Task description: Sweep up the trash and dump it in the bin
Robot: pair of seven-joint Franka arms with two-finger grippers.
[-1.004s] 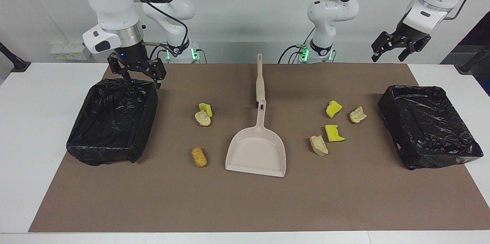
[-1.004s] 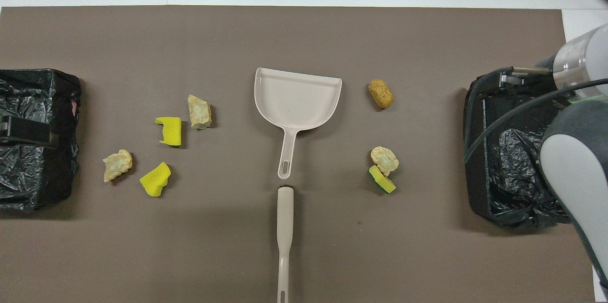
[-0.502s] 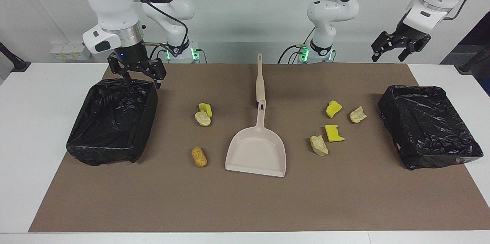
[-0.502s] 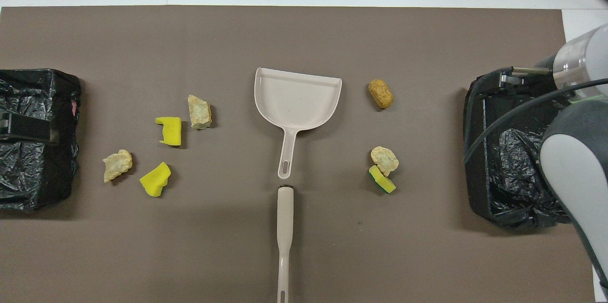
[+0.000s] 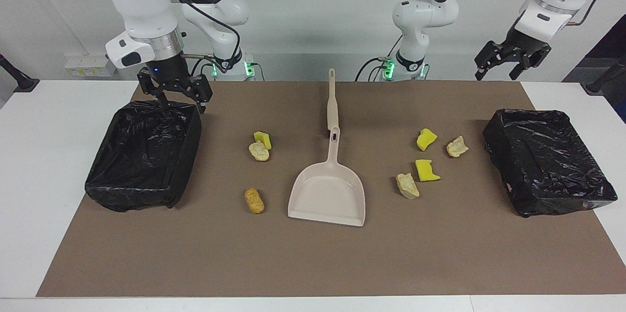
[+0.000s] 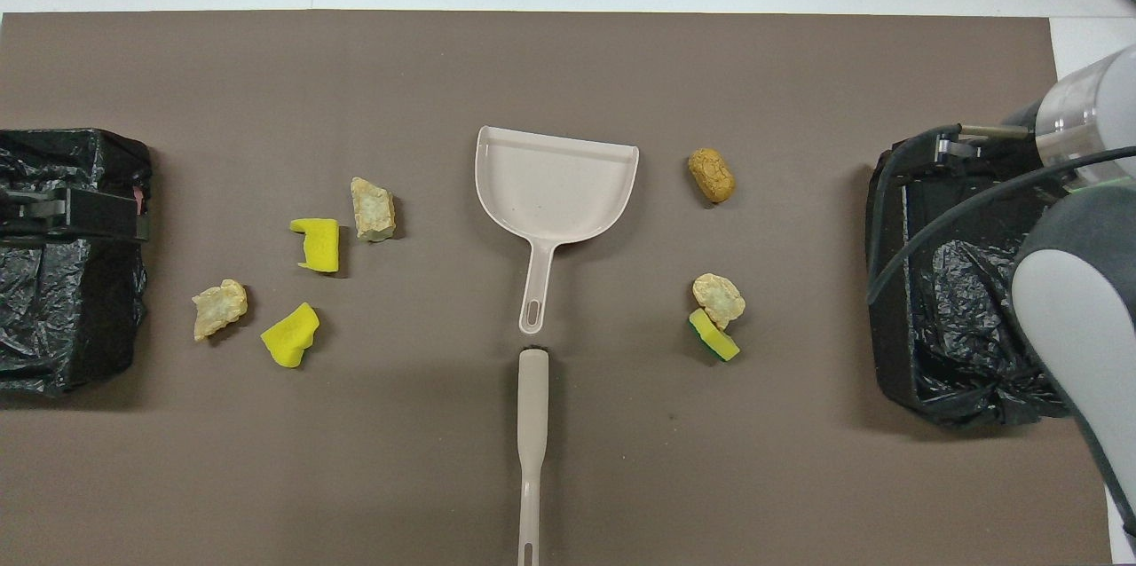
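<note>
1. Step: start of task, nothing swept yet. All trash lies loose on the brown mat, both tools untouched.
2. Landmark = dustpan (image 5: 326,194), mid-surface, mouth away from the robots. Brush (image 5: 332,101) lies nearer the robots than the dustpan, head-end almost touching the dustpan's handle.
3. Right hand (image 5: 172,92): fingers spread wide, holds nothing, hangs over the edge of the black-lined bin (image 5: 142,155) at the right arm's end.
4. Left hand (image 5: 508,60): also wide open, empty, up in the air near the second bin (image 5: 547,160) at the left arm's end.
5. Trash, right arm's side of dustpan: yellow chunk (image 5: 263,139) touching a tan lump (image 5: 258,151), then an orange crusty lump (image 5: 254,200) beside the dustpan's mouth.
6. Trash, left arm's side: yellow chunk (image 5: 426,139), beige lump (image 5: 457,146), yellow chunk (image 5: 426,170), tan lump (image 5: 407,186); small, rough, well apart.
7. Next, I'd judge: one hand takes the brush, the other the dustpan handle.
</note>
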